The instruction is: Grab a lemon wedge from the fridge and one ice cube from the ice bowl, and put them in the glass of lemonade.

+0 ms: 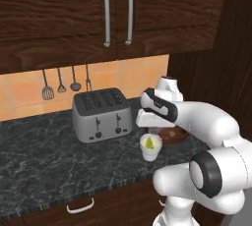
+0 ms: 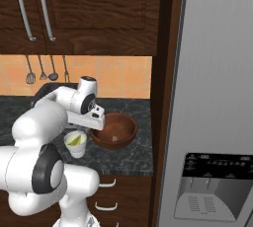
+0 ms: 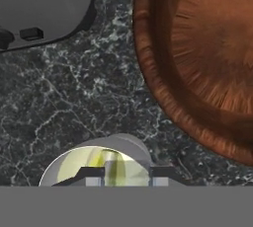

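Observation:
The glass of lemonade (image 1: pixel 150 147) (image 2: pixel 75 145) stands on the dark counter between the toaster and the ice bowl, and the yellow lemon wedge (image 1: pixel 147 142) (image 2: pixel 74 140) lies inside it. My gripper (image 1: pixel 149 127) (image 2: pixel 87 125) (image 3: pixel 126 177) hangs just above the glass rim (image 3: pixel 94 158). It is shut on a pale see-through block, the ice cube, held over the yellow-green liquid. The reddish-brown ice bowl (image 1: pixel 173 134) (image 2: pixel 114 128) (image 3: pixel 207 63) sits right beside the glass, with a small pale lump on its floor. The steel fridge (image 2: pixel 217 97) rises at the right.
A four-slot steel toaster (image 1: pixel 102 114) (image 3: pixel 44 4) stands on the counter left of the glass. Utensils (image 1: pixel 61 85) hang on the tiled wall under the dark wall cabinets (image 1: pixel 59 9). A dark wood panel (image 2: pixel 160 97) separates the counter from the fridge.

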